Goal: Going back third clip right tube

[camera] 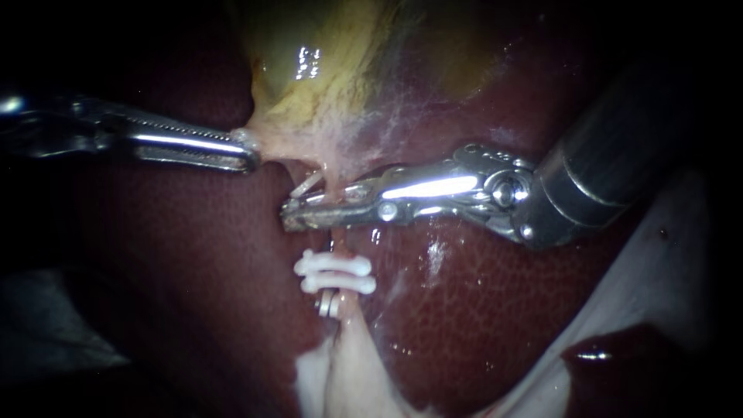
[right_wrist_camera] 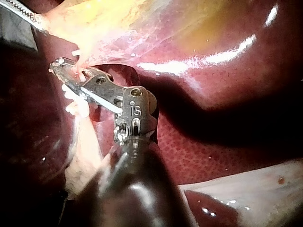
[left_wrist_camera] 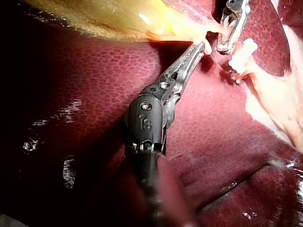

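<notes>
Apparently two white clips [camera: 333,266] sit across the tube [camera: 338,236], one just under the other, with another white clip [camera: 326,303] just beyond the lower one; only this one tube shows plainly, so I cannot say it is the right tube; a thin white sliver [camera: 306,184] shows beside the tube nearer the gallbladder [camera: 333,85], and I judge it may be the third clip, though it is too small to be sure; if so, the clipping is done and only the backing away is left; the right instrument [camera: 298,214] lies across the tube, between the sliver and the white clips; its jaws stand a narrow gap apart with the tube passing between them, straddled rather than pinched as far as I can see; the left instrument [camera: 246,153] has its jaws closed on the gallbladder's pale edge, well clear of the tube, over the dark liver [camera: 193,255].
</notes>
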`<state>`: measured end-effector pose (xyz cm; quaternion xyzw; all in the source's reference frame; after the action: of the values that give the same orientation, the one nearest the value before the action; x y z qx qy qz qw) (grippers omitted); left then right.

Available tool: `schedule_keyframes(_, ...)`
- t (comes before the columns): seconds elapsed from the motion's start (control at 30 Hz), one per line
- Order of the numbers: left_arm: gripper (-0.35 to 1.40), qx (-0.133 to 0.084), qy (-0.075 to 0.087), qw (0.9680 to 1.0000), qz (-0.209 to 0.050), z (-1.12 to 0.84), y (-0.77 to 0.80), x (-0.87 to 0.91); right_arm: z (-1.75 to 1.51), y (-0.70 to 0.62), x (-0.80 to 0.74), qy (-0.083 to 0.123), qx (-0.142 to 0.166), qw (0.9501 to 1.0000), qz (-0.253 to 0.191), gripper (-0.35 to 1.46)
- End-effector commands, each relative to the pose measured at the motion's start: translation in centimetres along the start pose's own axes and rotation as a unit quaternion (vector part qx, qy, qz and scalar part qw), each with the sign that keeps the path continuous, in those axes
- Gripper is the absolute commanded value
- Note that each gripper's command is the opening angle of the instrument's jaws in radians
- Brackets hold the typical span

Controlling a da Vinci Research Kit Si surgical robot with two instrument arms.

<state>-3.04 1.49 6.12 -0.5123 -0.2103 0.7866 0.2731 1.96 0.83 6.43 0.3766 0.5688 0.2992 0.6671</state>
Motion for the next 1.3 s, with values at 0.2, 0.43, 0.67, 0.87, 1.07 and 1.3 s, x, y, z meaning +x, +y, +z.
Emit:
schedule_keyframes(0.2, -0.35, 0.0, 0.0, 1.0, 0.0, -0.01, 0.0, 0.0, 0.02, 0.01, -0.06, 0.0, -0.003, 0.9997, -0.026, 0.27)
schedule_keyframes(0.43, -0.35, 0.0, 0.0, 1.0, 0.0, -0.01, 0.0, 0.0, 0.08, 0.07, -0.15, 0.0, -0.008, 0.9995, -0.032, 0.49)
schedule_keyframes(0.67, -0.35, 0.0, 0.0, 1.0, 0.0, -0.02, 0.0, 0.0, 0.17, 0.29, -0.42, -0.001, -0.015, 0.9996, -0.026, 0.5)
schedule_keyframes(0.87, -0.35, 0.0, 0.0, 1.0, 0.0, -0.02, 0.0, 0.0, 0.16, 0.42, -0.56, -0.002, -0.013, 0.9997, 0.02, 0.5)
schedule_keyframes(1.07, -0.35, 0.0, 0.0, 1.0, 0.0, -0.02, 0.0, -0.01, 0.14, 0.45, -0.61, -0.006, -0.002, 0.998, 0.064, 0.5)
schedule_keyframes(1.3, -0.35, 0.0, 0.0, 1.0, 0.0, -0.02, 0.0, -0.01, 0.11, 0.51, -0.66, -0.008, 0.001, 0.996, 0.089, 0.5)
